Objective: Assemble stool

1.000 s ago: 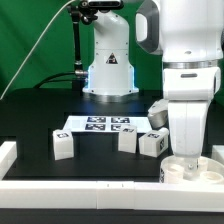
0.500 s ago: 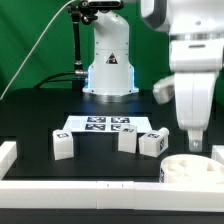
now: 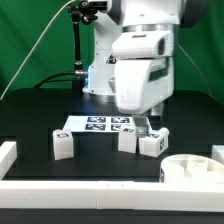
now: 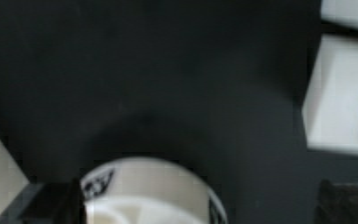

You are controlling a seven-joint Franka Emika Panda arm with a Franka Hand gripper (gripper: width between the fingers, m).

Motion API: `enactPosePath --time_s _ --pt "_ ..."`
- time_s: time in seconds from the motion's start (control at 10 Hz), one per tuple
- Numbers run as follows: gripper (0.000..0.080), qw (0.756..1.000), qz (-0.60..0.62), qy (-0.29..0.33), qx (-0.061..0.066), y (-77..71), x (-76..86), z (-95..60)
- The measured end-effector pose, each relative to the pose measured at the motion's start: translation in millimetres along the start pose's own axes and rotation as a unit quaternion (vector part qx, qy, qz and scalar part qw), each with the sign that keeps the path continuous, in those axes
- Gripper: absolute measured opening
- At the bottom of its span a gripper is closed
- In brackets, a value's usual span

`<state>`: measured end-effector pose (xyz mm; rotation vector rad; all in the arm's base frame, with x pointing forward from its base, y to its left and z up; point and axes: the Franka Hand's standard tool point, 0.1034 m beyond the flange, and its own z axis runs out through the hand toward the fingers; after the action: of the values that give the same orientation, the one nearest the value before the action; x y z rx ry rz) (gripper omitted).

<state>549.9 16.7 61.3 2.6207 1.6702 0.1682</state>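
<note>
**Open Gripper Hung Over the Stool Legs While the Seat Lay Apart**

Closest to the exterior camera ran the front border rail (image 3: pixel 80 186), well forward of the gripper (image 3: pixel 150 122) and lower than it. Just behind that rail, forward of the gripper and toward the exterior view's right of it, the round seat (image 3: pixel 195 170) sat on the black table (image 3: pixel 40 110), apart from the hand.

Next came three legs in a loose row. The closest leg (image 3: pixel 154 144) stood almost straight under the gripper, a tag facing the exterior view's right. The middle leg (image 3: pixel 127 140) stood just beside it, toward the exterior view's left of the hand. The far-off leg (image 3: pixel 62 145) stood well apart on that same side. None of them was joined to the seat.

The gripper, blurred, hung above the table with nothing in it. In the wrist view its dark fingertips (image 4: pixel 34 205) stood wide apart, released. A rounded white part (image 4: pixel 144 192) carrying a dark tag lay below the gap, but the blur hid which piece it was. A pale block (image 4: pixel 345 100) showed farther out, equally unclear.

Behind the gripper, toward the exterior view's left, the marker board (image 3: pixel 95 124) lay flat on the table. Farthest back stood the arm's white base (image 3: pixel 97 70) before a green backdrop (image 3: pixel 25 30).
</note>
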Motion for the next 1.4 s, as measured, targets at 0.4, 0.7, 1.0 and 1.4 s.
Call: enactPosePath --time_s 0.4,0.7,1.0,1.4 --pt "0.0649 1.0 0.017 -0.002 0.004 -1.1 -10.7 2.9" --pt "0.0649 0.986 0.164 -0.001 0.006 -0.3 -15.8 2.6" --pt "0.0649 0.951 0.31 -0.003 0.008 -0.4 -16.6 -0.2" --pt "0.0649 0.896 0.444 0.004 0.018 -1.9 -12.9 -0.3"
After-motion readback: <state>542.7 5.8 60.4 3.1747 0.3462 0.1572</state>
